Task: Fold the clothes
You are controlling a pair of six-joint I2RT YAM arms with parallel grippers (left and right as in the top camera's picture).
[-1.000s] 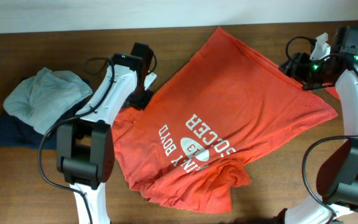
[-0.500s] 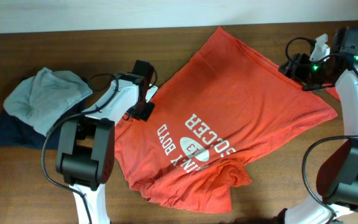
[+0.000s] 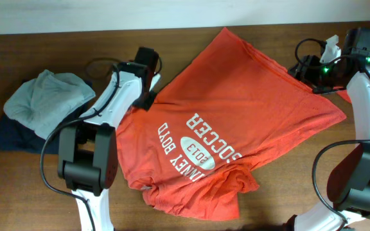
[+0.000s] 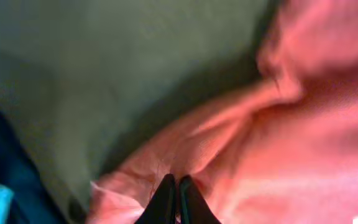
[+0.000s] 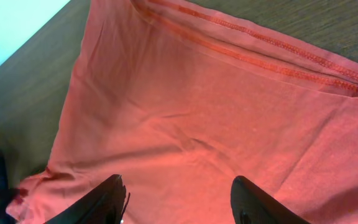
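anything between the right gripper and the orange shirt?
Nothing visible. The right gripper stands open directly over bare fabric of the orange shirt. The left gripper is shut on a fold at the shirt's opposite edge. The grey and navy clothes pile lies off to the side, apart from the shirt.

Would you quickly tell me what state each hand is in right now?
Left hand: closed, pinching the orange T-shirt at its edge.
Right hand: open over the T-shirt, holding nothing.
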